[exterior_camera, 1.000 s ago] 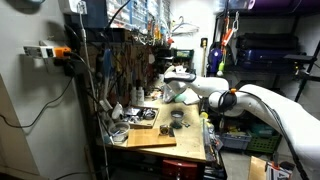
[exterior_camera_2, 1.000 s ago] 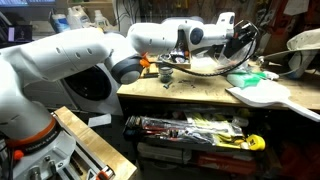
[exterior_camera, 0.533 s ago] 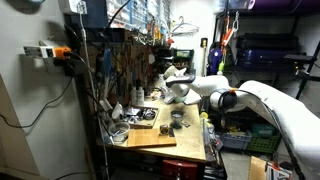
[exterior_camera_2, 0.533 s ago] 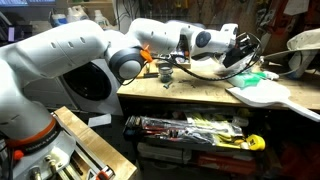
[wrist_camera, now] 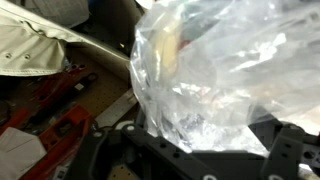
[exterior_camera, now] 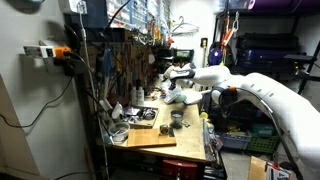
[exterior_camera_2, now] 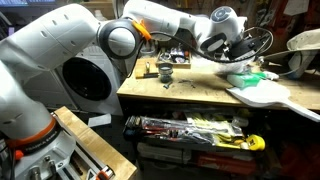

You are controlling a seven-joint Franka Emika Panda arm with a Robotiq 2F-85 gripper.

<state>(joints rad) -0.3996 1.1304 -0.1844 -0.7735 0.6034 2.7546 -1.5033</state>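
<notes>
A crumpled clear plastic bag [wrist_camera: 215, 70] fills most of the wrist view and bulges between the two black fingers [wrist_camera: 105, 150]. My gripper [wrist_camera: 195, 145] stands open, its fingers wide apart on either side of the bag. In both exterior views the gripper [exterior_camera: 170, 88] [exterior_camera_2: 238, 52] hangs over the back part of the wooden workbench [exterior_camera_2: 190, 95]. A pale bundle of plastic [exterior_camera_2: 252, 76] lies just below it.
A dark cup [exterior_camera: 177, 117] [exterior_camera_2: 165, 70] stands on the bench beside a wooden board [exterior_camera: 150, 135]. A white paddle-shaped board [exterior_camera_2: 268, 95] lies to one side. Tools hang on the back wall [exterior_camera: 130, 60]. A drawer of tools [exterior_camera_2: 190, 130] is open under the bench.
The gripper has turned and has come down. The jaws have gone from shut to wide open around the plastic bag.
</notes>
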